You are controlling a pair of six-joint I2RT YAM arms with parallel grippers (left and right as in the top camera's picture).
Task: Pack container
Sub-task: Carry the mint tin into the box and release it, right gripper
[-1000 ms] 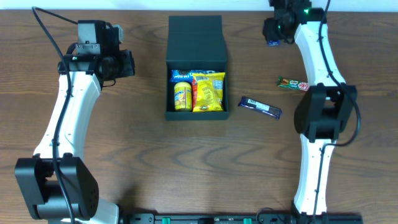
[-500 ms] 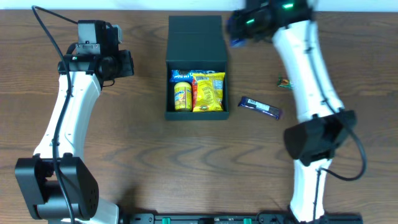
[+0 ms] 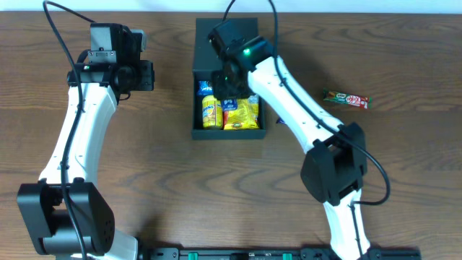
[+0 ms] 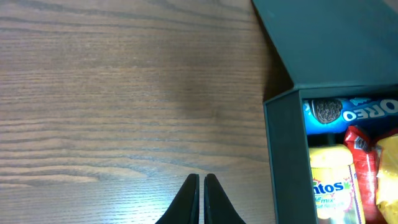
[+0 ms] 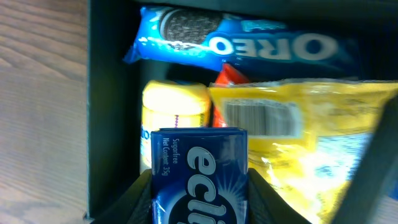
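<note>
Even bright light, soft shadows; gum pack (image 5: 199,180) near lens sharp; container (image 5: 112,124) interior dim.

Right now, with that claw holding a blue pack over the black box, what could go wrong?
The box already looks nearly full. The blue gum pack in the right claw hangs over the yellow tub and the yellow bag, so it may land on top of them and keep the lid from closing. If the claw goes lower, it might also crush the bag or catch the box's wall.
</note>
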